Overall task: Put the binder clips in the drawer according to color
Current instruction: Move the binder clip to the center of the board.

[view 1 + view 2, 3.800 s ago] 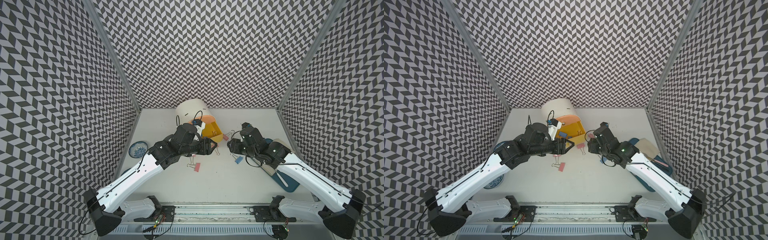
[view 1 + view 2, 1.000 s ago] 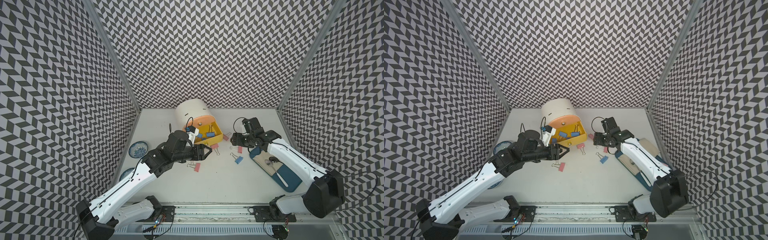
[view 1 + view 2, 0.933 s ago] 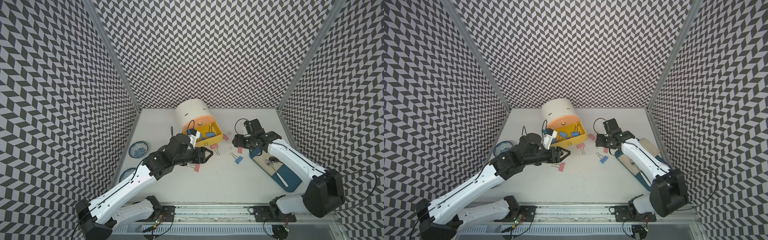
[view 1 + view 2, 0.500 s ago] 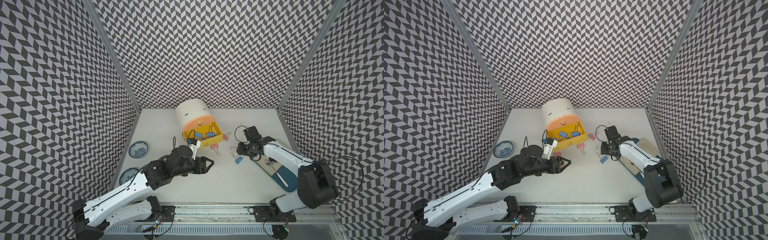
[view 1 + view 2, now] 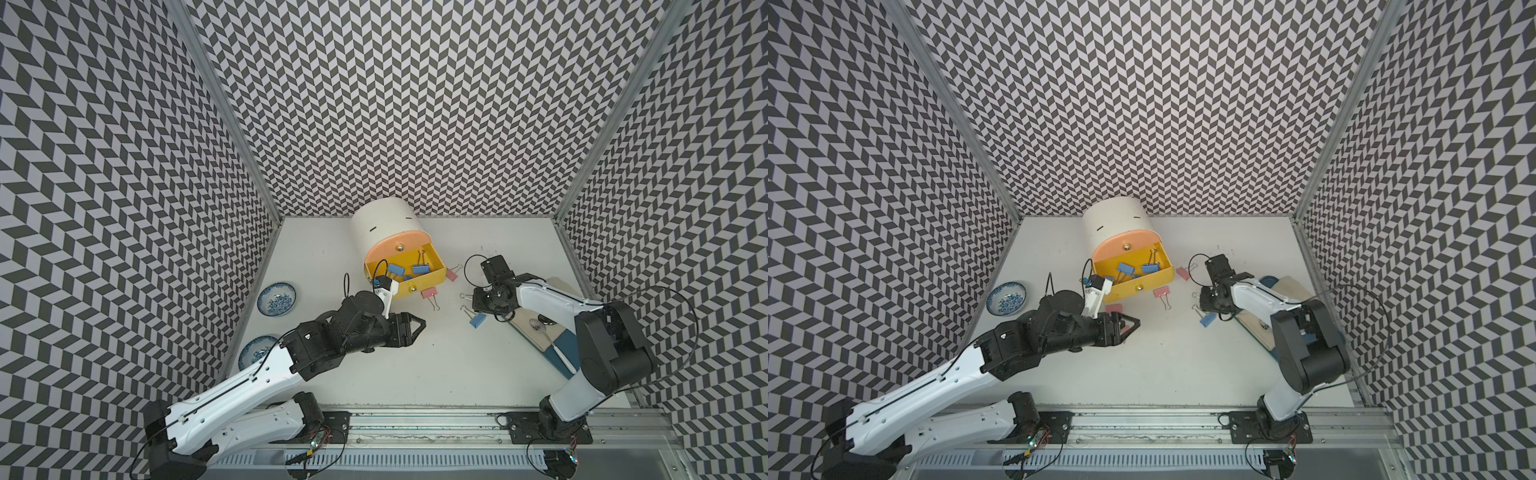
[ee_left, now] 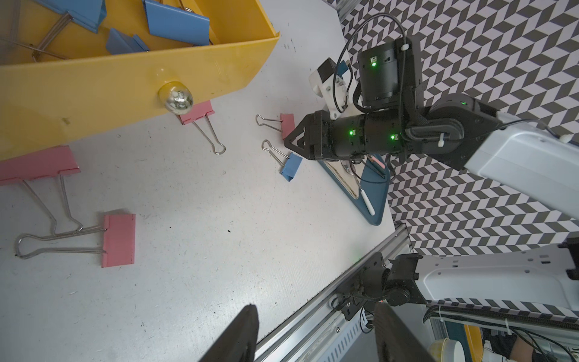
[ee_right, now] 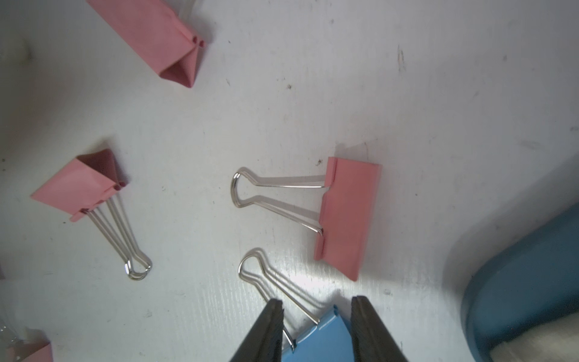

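The yellow drawer [image 5: 415, 286] stands pulled out of a white round cabinet [image 5: 382, 224] and holds several blue binder clips [image 5: 419, 269]. One blue clip [image 7: 319, 341] lies on the table to its right. My right gripper [image 7: 316, 313] points down over it with the fingers closing in on both sides of its body; the same gripper [image 5: 474, 309] shows in a top view. Pink clips lie close by: one [image 7: 347, 216] just beyond the blue clip, another [image 5: 429, 293] at the drawer's front. My left gripper [image 6: 315, 316] hovers open and empty before the drawer.
Two blue-patterned bowls [image 5: 276, 299] [image 5: 255, 357] sit along the left wall. A teal tray [image 5: 561, 353] with a wooden board and a spoon lies at the right, under my right arm. More pink clips [image 6: 119, 239] [image 6: 37, 164] lie near the drawer's front.
My left arm drew back from the drawer toward the front rail. My right gripper came down over the blue clip and its jaws narrowed around it.
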Available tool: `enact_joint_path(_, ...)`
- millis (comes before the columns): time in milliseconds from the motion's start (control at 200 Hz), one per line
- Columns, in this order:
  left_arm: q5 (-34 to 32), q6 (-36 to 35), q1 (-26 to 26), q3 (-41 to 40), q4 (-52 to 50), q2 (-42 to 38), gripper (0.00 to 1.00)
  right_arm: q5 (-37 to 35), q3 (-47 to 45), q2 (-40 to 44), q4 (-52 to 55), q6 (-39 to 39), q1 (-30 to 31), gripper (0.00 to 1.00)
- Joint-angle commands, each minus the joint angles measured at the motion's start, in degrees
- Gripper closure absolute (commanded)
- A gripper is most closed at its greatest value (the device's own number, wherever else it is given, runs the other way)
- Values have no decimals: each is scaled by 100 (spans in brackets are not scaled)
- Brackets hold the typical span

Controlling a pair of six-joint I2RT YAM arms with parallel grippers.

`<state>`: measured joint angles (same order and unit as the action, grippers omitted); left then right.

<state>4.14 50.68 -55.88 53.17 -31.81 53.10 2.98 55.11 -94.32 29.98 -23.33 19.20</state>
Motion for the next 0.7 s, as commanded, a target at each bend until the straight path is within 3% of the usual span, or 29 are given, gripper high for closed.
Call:
enact_joint_path(0, -56, -45, -29, 154, -105, -45, 37, -81, -88, -127, -248, 60, -31, 61)
enact_joint_path(696, 11, -67, -29, 62, 95, -19, 37, 43, -924, 502, -395, -306, 290, 65)
